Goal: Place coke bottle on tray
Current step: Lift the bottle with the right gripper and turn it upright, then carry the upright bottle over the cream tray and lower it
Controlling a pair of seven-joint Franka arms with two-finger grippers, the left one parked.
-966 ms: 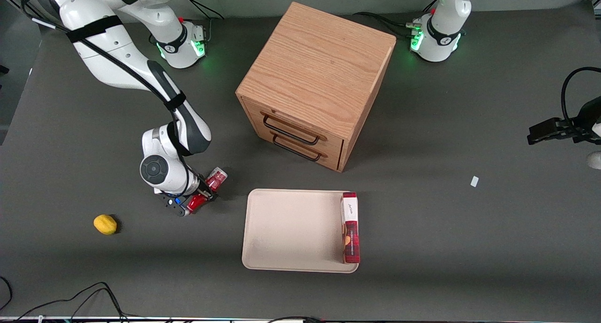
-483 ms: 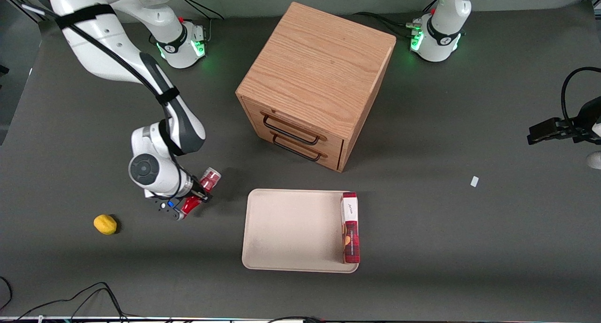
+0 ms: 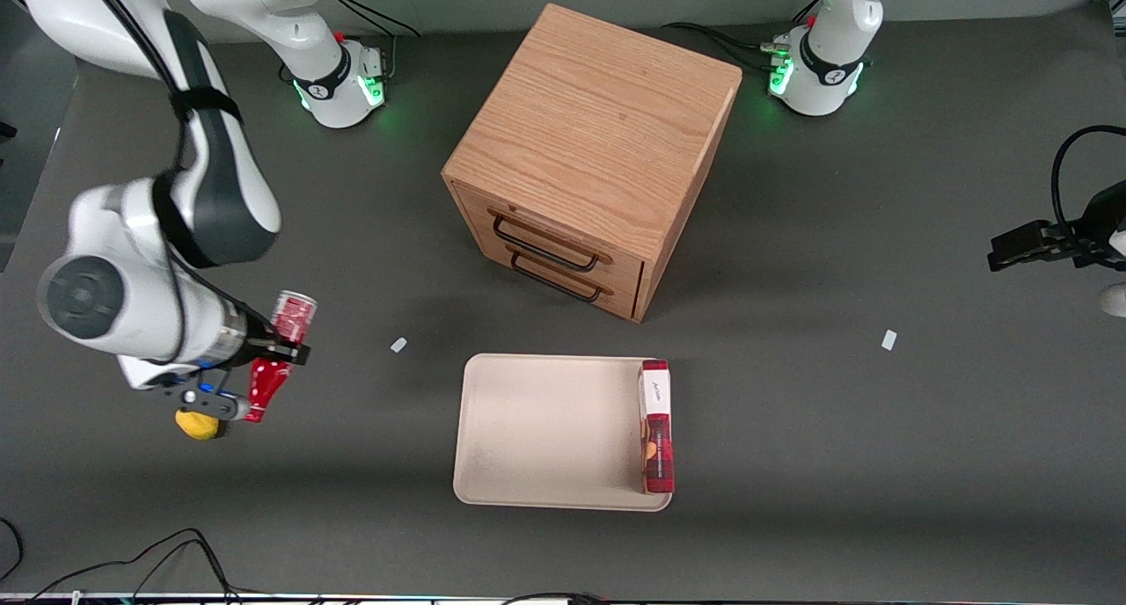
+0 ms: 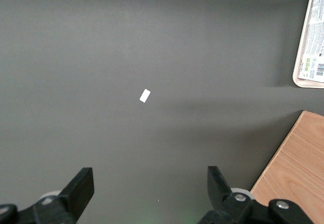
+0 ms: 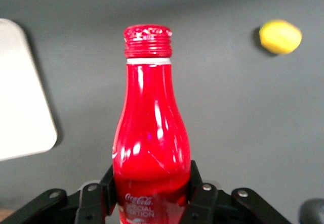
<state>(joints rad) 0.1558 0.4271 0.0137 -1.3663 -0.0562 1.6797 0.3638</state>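
My right gripper [image 3: 274,352] [image 5: 151,183] is shut on the coke bottle [image 3: 280,350] [image 5: 151,133], a slim red bottle with a red cap and white lettering. I hold it in the air above the table, toward the working arm's end, well aside of the tray. Its base points away from the front camera and its cap toward it. The black fingers [image 5: 201,191] press both sides of the bottle's body. The cream tray [image 3: 545,429] [image 5: 20,102] lies flat near the table's front edge, in front of the cabinet's drawers.
A red plaid box [image 3: 657,425] lies on the tray along the edge toward the parked arm. A wooden drawer cabinet [image 3: 594,148] stands mid-table. A yellow lemon [image 3: 198,424] [image 5: 280,36] sits just beneath my wrist. Two small white scraps [image 3: 398,345] [image 3: 888,339] lie on the table.
My gripper has lifted the coke bottle off the table and carried it away from the tray, toward the working arm's end. A white scrap now shows where the bottle was.
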